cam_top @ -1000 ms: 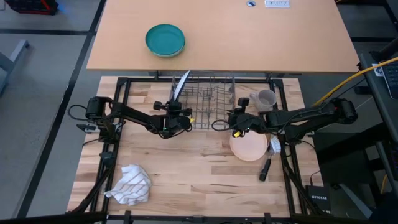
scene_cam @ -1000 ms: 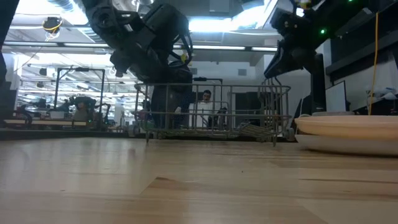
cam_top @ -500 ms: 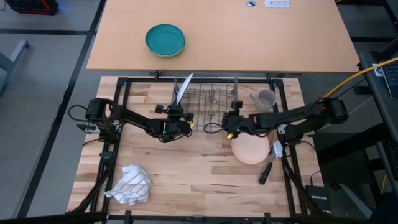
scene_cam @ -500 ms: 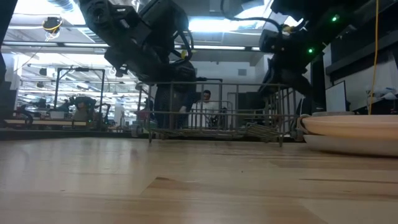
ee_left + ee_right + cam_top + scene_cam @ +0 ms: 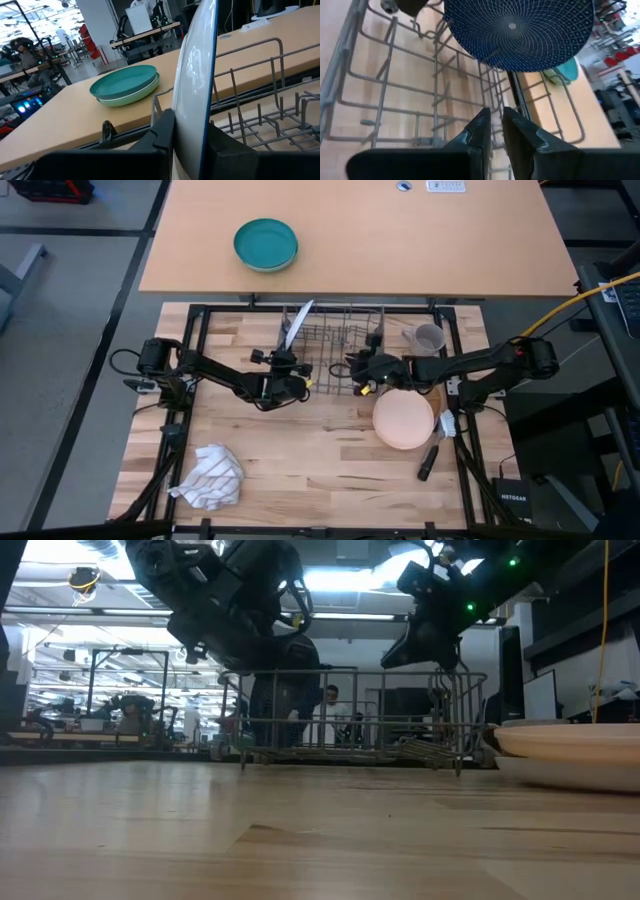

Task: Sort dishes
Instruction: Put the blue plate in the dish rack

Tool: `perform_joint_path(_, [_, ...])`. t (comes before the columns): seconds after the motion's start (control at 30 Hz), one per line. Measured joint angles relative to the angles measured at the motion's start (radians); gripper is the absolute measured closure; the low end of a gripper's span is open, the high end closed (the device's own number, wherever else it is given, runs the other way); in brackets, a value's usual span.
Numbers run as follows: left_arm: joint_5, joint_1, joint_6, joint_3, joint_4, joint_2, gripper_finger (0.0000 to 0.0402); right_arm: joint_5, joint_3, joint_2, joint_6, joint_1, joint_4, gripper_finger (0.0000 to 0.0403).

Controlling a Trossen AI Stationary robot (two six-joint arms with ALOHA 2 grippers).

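Observation:
My left gripper is shut on the blue plate, which stands on edge over the left end of the wire dish rack. The plate's patterned face shows in the right wrist view. My right gripper hangs over the rack's near right part with its fingers nearly together. The peach-pink bowl sits on the table right of the rack. The grey mug stands by the rack's far right corner. The white plate is not plainly in view. My left gripper pinches the plate's rim at its lower edge, one finger on each face. The fingers come from the table's near left, roughly level. The plate stands upright on edge above the fingers and leans toward the far right. Whether its lower edge rests in the rack is hidden. My right gripper slants toward the table's left, well off straight down, just above the rack's top rim. I cannot tell whether it touches a wire.
A teal-green bowl sits on the far table. A white striped cloth lies near the front left. A dark-handled brush lies right of the peach bowl. The black frame rails border the wooden top.
My right gripper has gone toward the table's left and a little toward the far edge, from beside the peach bowl to over the rack. The rack has slid a little toward the table's right. My left gripper has shifted the plate slightly right, and the plate is still on edge.

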State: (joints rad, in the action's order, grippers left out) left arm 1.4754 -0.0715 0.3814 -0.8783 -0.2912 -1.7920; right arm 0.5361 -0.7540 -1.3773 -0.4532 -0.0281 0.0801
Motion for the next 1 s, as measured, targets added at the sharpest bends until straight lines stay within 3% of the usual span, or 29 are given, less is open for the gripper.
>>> perform_joint_path(0.2, [-0.003,-0.001,-0.049,0.000,-0.036,-0.001,0.0369,-0.131,0.000,0.000,0.046,-0.054,-0.004,0.0347])
perform_joint_path(0.5, [-0.009,0.000,-0.047,0.000,-0.037,-0.001,0.0369,-0.293,0.000,0.027,0.052,-0.014,0.047,0.0347])
perform_joint_path(0.8, [-0.007,0.001,-0.047,0.000,-0.035,-0.001,0.0369,-0.294,0.000,0.152,-0.026,0.133,-0.013,0.0347])
perform_joint_path(1.0, [-0.005,0.001,-0.047,-0.001,-0.035,-0.001,0.0369,-0.288,-0.001,0.114,0.038,0.226,-0.143,0.0347])
